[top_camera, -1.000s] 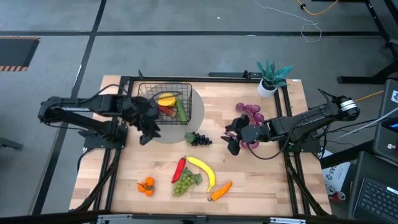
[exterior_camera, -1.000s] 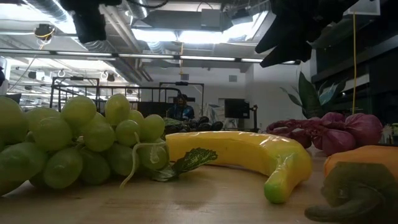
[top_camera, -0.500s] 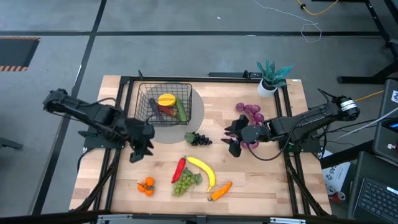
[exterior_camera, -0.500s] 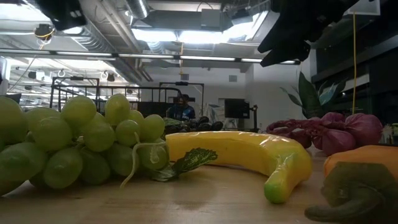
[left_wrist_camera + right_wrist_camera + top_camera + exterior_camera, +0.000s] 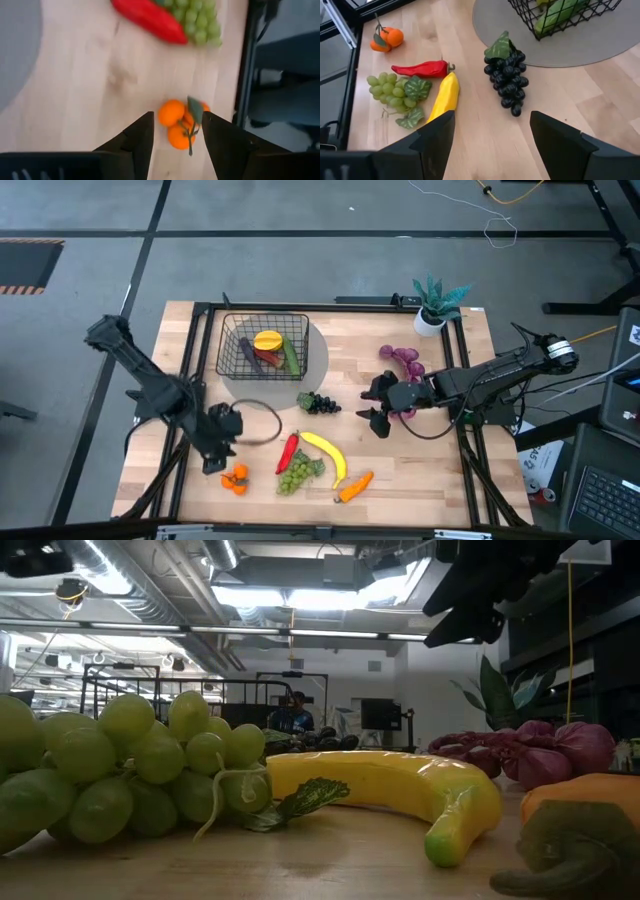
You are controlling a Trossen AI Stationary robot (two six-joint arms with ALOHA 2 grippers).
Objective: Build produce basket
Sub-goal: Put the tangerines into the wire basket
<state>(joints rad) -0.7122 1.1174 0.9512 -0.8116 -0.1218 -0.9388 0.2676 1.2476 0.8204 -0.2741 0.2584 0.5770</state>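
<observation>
L arm is swinging away from the basket (image 5: pixel 264 345) since the earlier frame; left gripper (image 5: pixel 218 452) is now hanging high, still short of the oranges (image 5: pixel 235 478) near the table's (image 5: pixel 420 470) front-left edge. Its fingers (image 5: pixel 138 137) are standing part open, holding nothing, oranges showing in the gap. Right gripper (image 5: pixel 375 406) is barely shifting, hovering w/ jaws wide and empty beside the dark grapes (image 5: pixel 319 403), purple string (image 5: pixel 404 361) behind it. Basket is sitting on the grey mat (image 5: pixel 316 370), already holding some produce. Chili (image 5: pixel 289 448), banana (image 5: pixel 327 451), green grapes (image 5: pixel 296 472), carrot (image 5: pixel 354 487) are lying loose at front.
</observation>
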